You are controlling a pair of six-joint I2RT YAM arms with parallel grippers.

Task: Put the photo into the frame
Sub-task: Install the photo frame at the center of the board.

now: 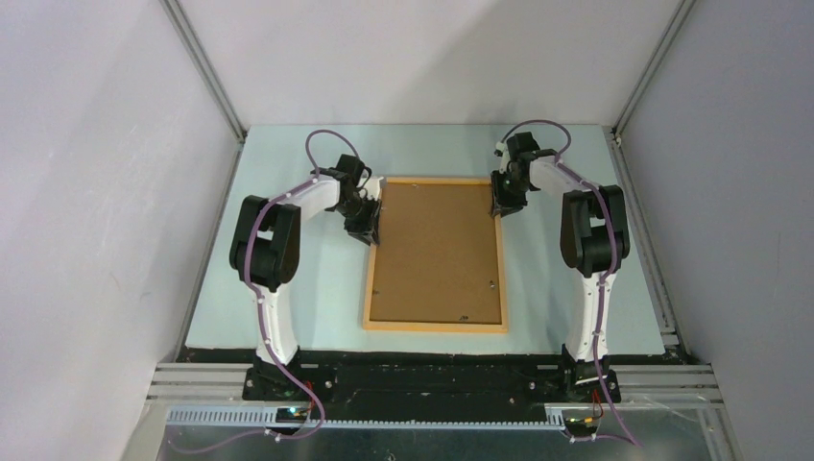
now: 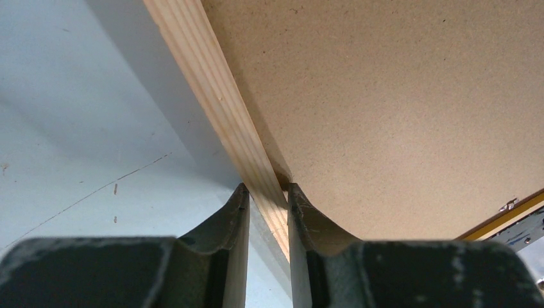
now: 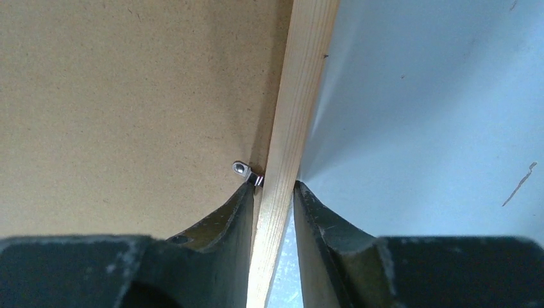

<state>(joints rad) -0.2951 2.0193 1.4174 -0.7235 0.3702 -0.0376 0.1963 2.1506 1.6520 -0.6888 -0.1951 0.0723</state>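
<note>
Nearest the arm bases, the frame point(image 1: 435, 327) lies flat on the pale blue table point(image 1: 288, 288) with its back up: a thin rectangle of light, straight-grained wood with 4 square-cut rails. It is filled by the backing board point(image 1: 437, 250), a matte brown fibreboard with a fine speckle. The photo shows in no view, so I cannot tell whether it already sits under the board or is somewhere else. Farther up, the left claw point(image 2: 264, 192) is closed narrow on the left rail, 1 dark finger on each face. Farther still, the right claw point(image 3: 274, 189) is part open around the right rail, with a small bent metal clip point(image 3: 244, 170) touching its inner finger. The risks I see come from that hold. The rails are slim and smooth, so a pinch this shallow could slip. If the 2 arms lift unevenly, the frame could twist. The right inner finger could snag or bend the clip, and if the clips are not turned in, the board might drop out once the frame tilts.
</note>
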